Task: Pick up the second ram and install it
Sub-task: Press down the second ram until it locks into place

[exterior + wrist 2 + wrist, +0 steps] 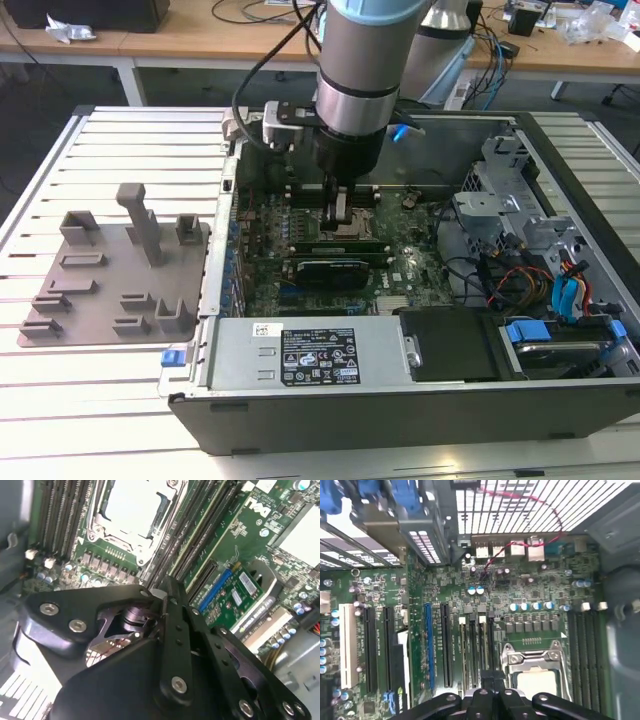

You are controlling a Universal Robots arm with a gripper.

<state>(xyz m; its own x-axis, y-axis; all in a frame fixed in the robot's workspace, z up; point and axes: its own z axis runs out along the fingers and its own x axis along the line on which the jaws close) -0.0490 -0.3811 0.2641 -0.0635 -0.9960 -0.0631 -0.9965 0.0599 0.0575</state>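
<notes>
My gripper (338, 212) hangs inside the open computer case, low over the motherboard (262, 250) beside the CPU socket (132, 510). Its fingers stand shut, tips together, and I see nothing between them. In the exterior view a long, thin grey-green ram (335, 244) stands on edge in a black memory slot just in front of the fingertips. Both wrist views show the gripper (164, 587) (490, 680) over the black memory slots (475, 650) (200, 545) next to the socket (535, 672). The linkage hides whatever lies directly under the tips.
A grey plastic plate with upright blocks (110, 270) lies on the slatted table at the exterior view's left. Inside the case are a black expansion card (330, 268), a power supply (300, 355), a drive cage (500, 200) and coloured cables (540, 285).
</notes>
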